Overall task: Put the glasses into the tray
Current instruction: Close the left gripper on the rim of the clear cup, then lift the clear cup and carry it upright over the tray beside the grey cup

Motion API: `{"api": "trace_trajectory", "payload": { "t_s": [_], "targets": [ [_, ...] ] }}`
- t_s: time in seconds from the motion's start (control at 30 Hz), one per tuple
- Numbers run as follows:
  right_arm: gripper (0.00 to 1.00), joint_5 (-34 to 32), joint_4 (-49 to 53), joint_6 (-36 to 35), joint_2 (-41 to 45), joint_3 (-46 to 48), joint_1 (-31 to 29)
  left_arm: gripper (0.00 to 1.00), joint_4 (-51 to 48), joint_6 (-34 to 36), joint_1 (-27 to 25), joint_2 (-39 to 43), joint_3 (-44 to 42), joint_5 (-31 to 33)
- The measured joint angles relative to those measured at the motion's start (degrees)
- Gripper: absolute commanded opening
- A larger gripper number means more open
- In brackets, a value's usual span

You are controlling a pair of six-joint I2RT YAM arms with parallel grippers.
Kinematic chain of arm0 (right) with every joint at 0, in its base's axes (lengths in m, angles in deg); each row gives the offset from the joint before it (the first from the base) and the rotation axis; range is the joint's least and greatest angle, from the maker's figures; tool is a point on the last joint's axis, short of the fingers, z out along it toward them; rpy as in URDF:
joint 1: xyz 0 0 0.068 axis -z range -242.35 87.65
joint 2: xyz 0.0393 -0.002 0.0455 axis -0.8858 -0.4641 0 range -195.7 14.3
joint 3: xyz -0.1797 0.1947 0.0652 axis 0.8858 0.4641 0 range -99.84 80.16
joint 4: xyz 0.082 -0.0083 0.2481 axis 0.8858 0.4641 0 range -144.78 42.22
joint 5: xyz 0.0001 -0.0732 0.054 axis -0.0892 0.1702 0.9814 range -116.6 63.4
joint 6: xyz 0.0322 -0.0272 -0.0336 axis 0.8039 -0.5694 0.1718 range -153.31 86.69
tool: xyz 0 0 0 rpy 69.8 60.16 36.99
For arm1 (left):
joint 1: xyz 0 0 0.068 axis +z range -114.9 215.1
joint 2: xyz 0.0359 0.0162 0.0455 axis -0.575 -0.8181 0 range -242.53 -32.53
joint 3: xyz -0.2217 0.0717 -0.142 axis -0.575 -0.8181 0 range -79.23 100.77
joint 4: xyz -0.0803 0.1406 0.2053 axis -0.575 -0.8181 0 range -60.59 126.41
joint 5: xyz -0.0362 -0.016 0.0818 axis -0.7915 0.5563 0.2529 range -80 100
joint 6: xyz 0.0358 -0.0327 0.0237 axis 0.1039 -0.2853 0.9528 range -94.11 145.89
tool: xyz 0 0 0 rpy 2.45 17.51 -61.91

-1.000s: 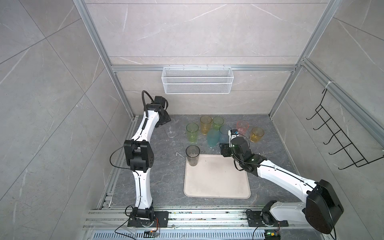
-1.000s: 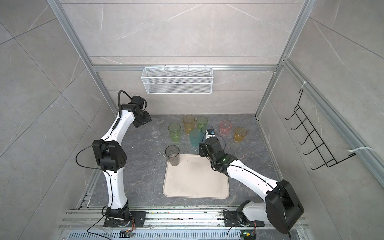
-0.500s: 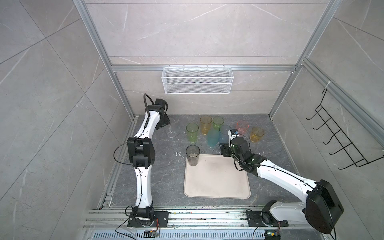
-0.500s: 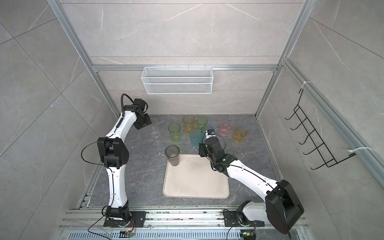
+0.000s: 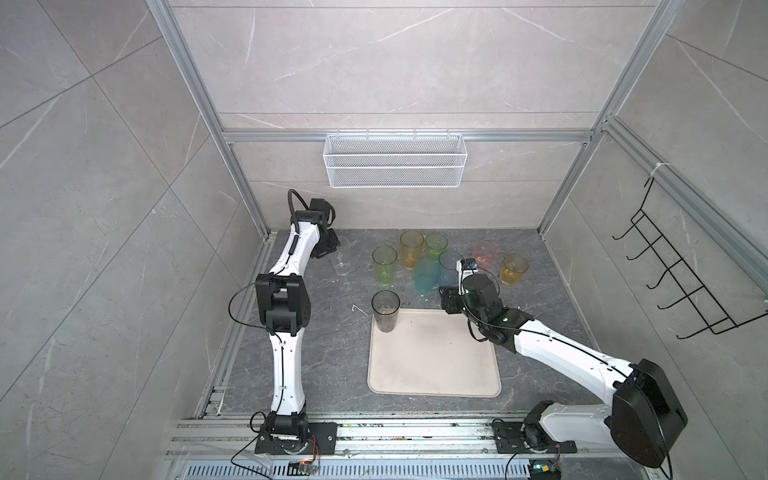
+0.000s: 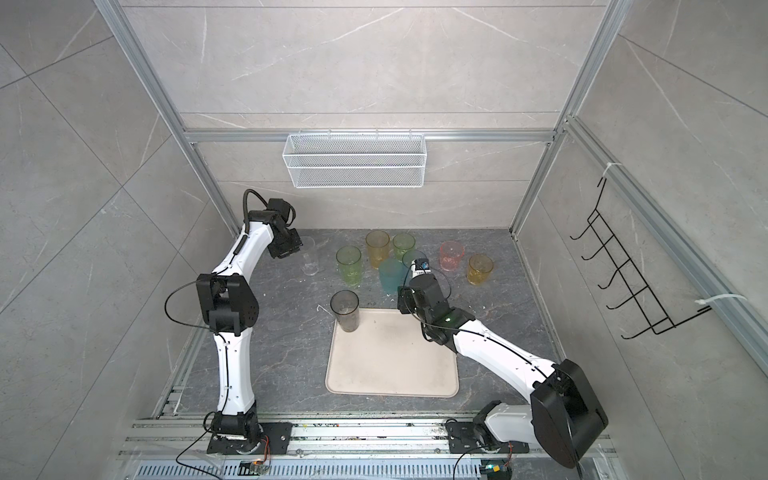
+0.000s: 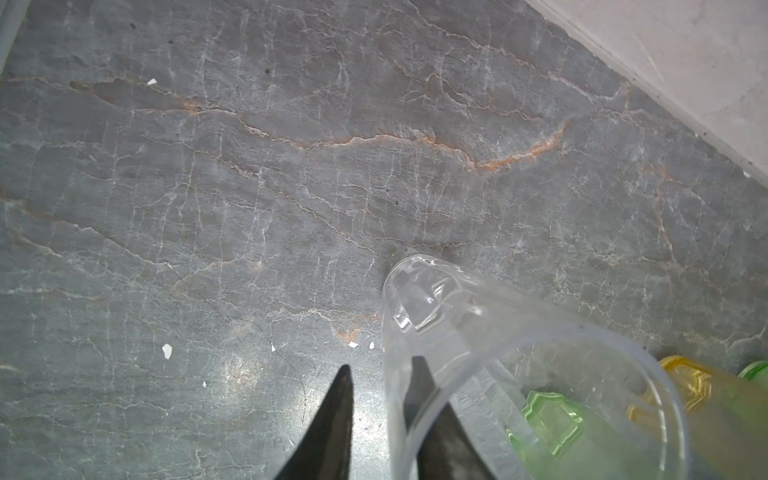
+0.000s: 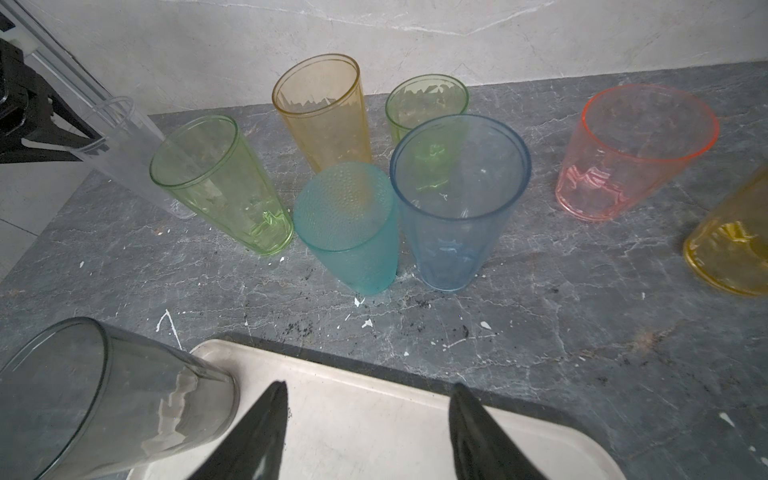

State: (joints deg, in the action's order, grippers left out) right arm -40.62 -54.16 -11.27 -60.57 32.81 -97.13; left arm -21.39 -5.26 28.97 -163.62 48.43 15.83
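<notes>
My left gripper (image 7: 383, 365) straddles the rim of the clear glass (image 7: 478, 332): one finger is inside and one is outside. The jaws are narrow, with a small gap showing outside the wall. This glass (image 5: 343, 266) stands at the back left. The smoky grey glass (image 5: 385, 311) stands in the far left corner of the cream tray (image 5: 432, 365). My right gripper (image 8: 370, 384) hovers open over the tray's far edge (image 8: 374, 436), holding nothing. Beyond it stand the tall green (image 8: 216, 187), tall amber (image 8: 324, 112), short green (image 8: 426, 102), teal (image 8: 349, 232), blue (image 8: 457, 199), pink (image 8: 636, 149) and short amber (image 8: 731, 249) glasses.
A white wire basket (image 5: 394, 160) hangs on the back wall, and a black hook rack (image 5: 681, 274) on the right wall. Metal frame posts stand at the back corners. White flecks and dark crumbs lie on the grey stone surface (image 8: 415, 316).
My left gripper has moved in over the clear glass and its jaws have narrowed around the rim. The right arm and the other glasses have not moved.
</notes>
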Motion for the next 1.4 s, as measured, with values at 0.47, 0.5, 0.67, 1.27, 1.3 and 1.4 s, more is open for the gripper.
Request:
{"api": "trace_trajectory", "payload": {
  "t_s": [0.47,0.5,0.67,1.27,1.3,1.4],
  "targets": [
    [0.63,0.02,0.00,0.00,0.00,0.00,0.00,0.05,-0.90,2.14,0.02,0.07,-0.11,0.59],
    [0.63,0.02,0.00,0.02,0.00,0.00,0.00,0.04,-0.85,2.40,0.02,0.22,-0.48,0.72],
    [0.64,0.04,0.02,0.04,0.00,0.00,0.00,0.01,-0.87,3.45,0.02,2.84,-4.24,1.62],
    [0.63,0.00,0.24,0.26,0.00,0.00,0.00,0.00,-9.86,8.68,-0.55,24.87,-18.64,1.57],
    [0.63,0.00,0.37,0.24,0.00,0.00,0.00,0.00,-10.62,8.85,-0.68,26.80,-20.24,1.55],
    [0.63,-0.02,0.70,0.24,0.00,0.00,0.00,0.00,-11.93,8.96,-1.29,31.54,-24.15,1.49]
  ]
}}
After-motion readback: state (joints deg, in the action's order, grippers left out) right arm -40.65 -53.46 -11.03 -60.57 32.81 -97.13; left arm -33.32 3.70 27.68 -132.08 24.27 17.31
